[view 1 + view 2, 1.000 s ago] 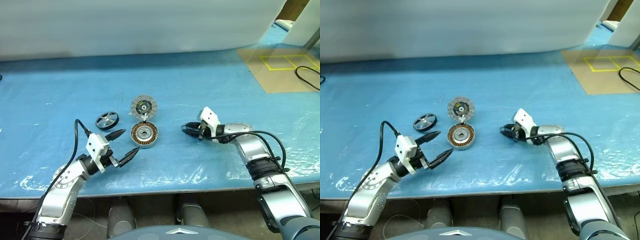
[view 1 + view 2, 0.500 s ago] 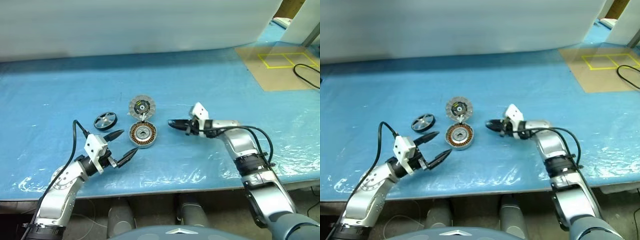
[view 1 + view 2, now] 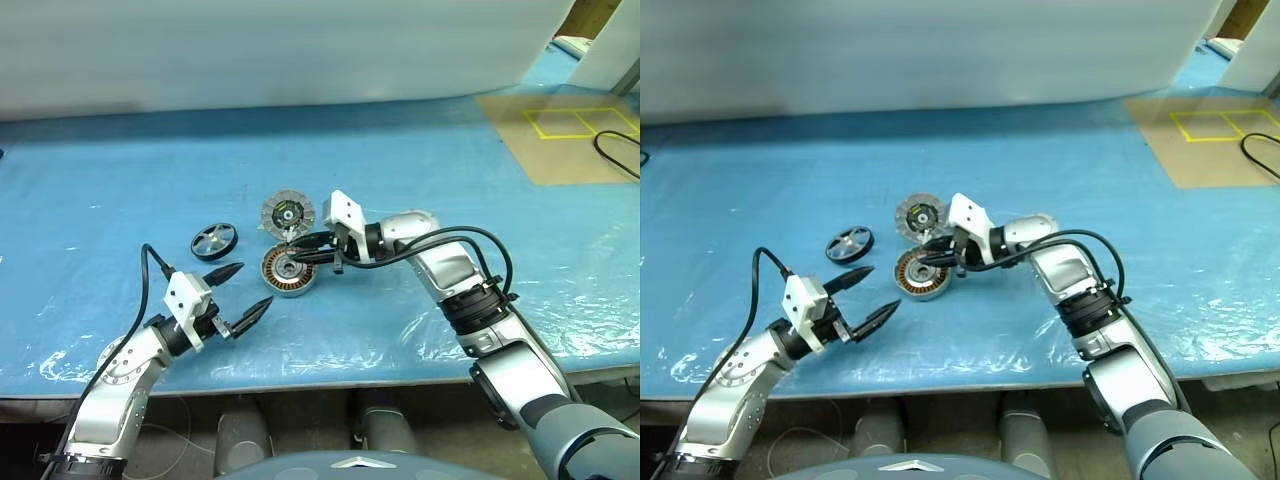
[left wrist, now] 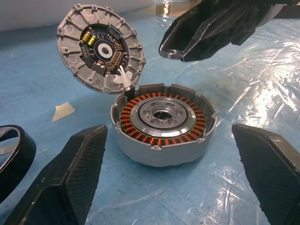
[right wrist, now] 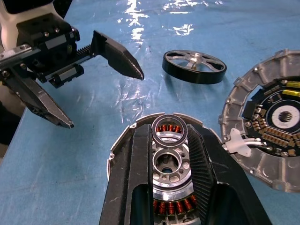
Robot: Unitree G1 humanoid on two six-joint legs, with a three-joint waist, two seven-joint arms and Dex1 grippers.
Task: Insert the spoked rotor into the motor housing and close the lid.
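Right gripper (image 5: pixel 171 136) pinches a small metal ring (image 5: pixel 170 131) over my open motor housing (image 3: pixel 288 271), copper windings showing, on blue sheeting (image 3: pixel 120 190).

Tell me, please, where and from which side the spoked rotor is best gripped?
Grip the spoked rotor by its black rim, across its width, from above: it lies tilted on the table, rim sides free. The open left gripper is nearest; the right gripper is shut on a small ring.
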